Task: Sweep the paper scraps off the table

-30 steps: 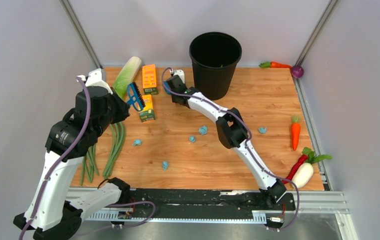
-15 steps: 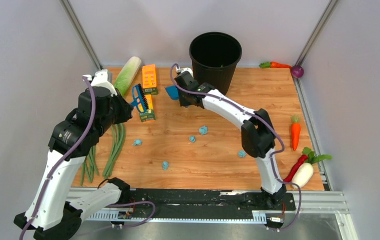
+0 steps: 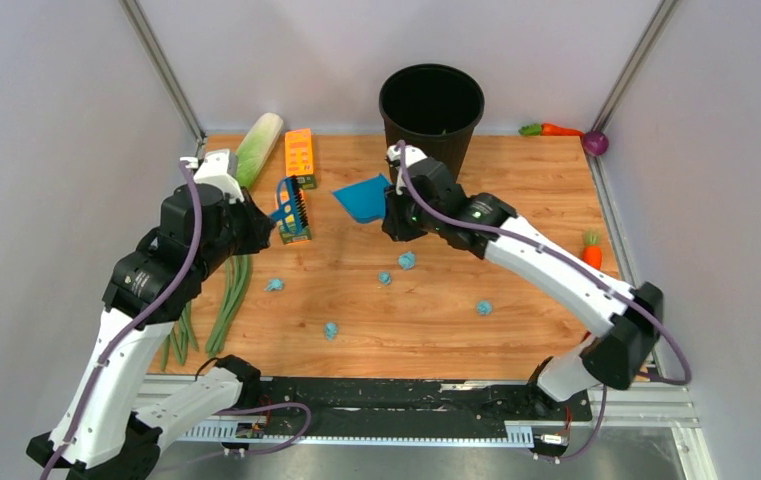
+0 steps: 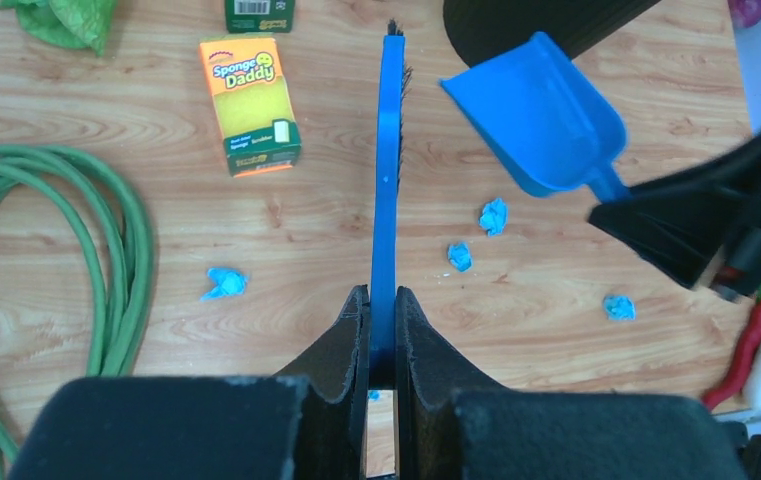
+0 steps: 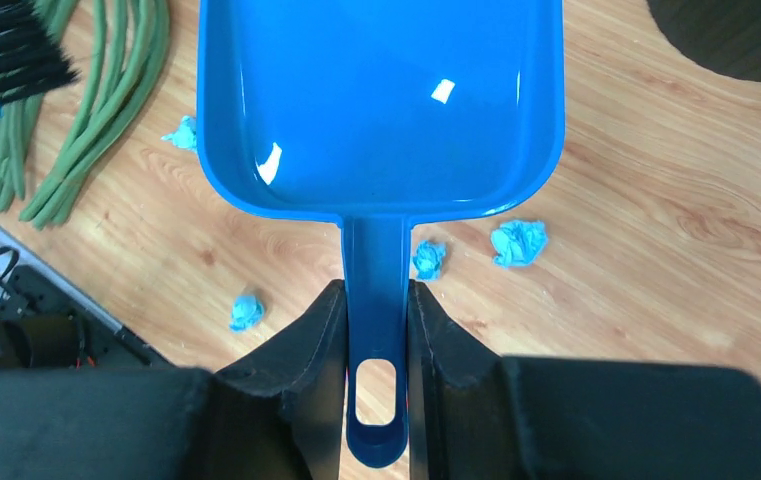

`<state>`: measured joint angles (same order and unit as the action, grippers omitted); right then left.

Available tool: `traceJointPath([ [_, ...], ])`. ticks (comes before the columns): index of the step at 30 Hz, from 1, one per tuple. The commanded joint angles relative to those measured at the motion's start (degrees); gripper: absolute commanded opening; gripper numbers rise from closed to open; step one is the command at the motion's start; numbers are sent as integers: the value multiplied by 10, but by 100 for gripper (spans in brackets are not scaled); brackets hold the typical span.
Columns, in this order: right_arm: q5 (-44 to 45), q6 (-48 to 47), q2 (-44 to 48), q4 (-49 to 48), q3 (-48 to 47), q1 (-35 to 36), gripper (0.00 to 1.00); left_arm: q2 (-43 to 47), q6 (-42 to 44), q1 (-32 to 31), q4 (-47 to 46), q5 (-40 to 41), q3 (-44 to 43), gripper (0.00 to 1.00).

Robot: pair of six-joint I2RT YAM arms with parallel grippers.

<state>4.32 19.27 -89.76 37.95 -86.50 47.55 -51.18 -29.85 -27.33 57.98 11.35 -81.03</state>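
Observation:
Several small light-blue paper scraps lie on the wooden table [image 3: 526, 200]: one scrap [image 3: 407, 260] and another [image 3: 384, 277] just near of the dustpan, others at the left [image 3: 274, 285], front [image 3: 331, 329] and right [image 3: 483, 308]. My left gripper [image 3: 272, 216] is shut on the thin blue handle of the hand brush [image 4: 387, 170], whose black bristles [image 3: 296, 203] hang over the sponge boxes. My right gripper [image 5: 376, 300] is shut on the handle of the blue dustpan [image 3: 361, 197], held in the air above the scraps [image 5: 519, 242] with its empty pan [image 5: 381, 100] facing away.
A black bin [image 3: 431, 110] stands at the back centre, close behind the dustpan. Sponge boxes [image 3: 299, 155], a cabbage [image 3: 256, 148] and long green beans [image 3: 231, 290] lie along the left. A carrot [image 3: 592, 240] lies at the right edge, another carrot [image 3: 553, 129] and a purple ball [image 3: 596, 143] at the back right.
The right arm has swung the dustpan from the back left, beside the boxes, rightward and nearer, in front of the bin. The left gripper and brush have shifted slightly right.

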Motion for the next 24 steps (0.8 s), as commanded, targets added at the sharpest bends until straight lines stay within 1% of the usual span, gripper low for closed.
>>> traceJointPath([
  [1,-13,-23,97,41,31,2,0,5,29,1,-33,-10,8,0],
  [5,4,-38,151,87,67,1,0,10,36,1,-29,-25,23,0],
  [7,10,-40,180,95,93,1,0,8,44,2,-23,-30,25,0],
  [10,7,-37,216,97,132,1,0,-2,44,1,2,-6,22,0],
  [13,-31,-33,237,95,157,1,0,-21,27,1,40,33,13,0],
  [14,-33,-30,245,93,168,1,0,-32,20,1,46,35,7,0],
  [17,-83,-27,266,89,206,1,0,-66,1,1,84,52,-10,0],
  [19,-96,-18,274,110,226,1,0,-98,-15,1,106,55,-19,0],
  [22,-115,-20,271,157,239,3,0,-118,-27,1,135,34,-21,0],
  [24,-134,-30,271,179,244,18,0,-123,-49,-4,160,40,-11,0],
])
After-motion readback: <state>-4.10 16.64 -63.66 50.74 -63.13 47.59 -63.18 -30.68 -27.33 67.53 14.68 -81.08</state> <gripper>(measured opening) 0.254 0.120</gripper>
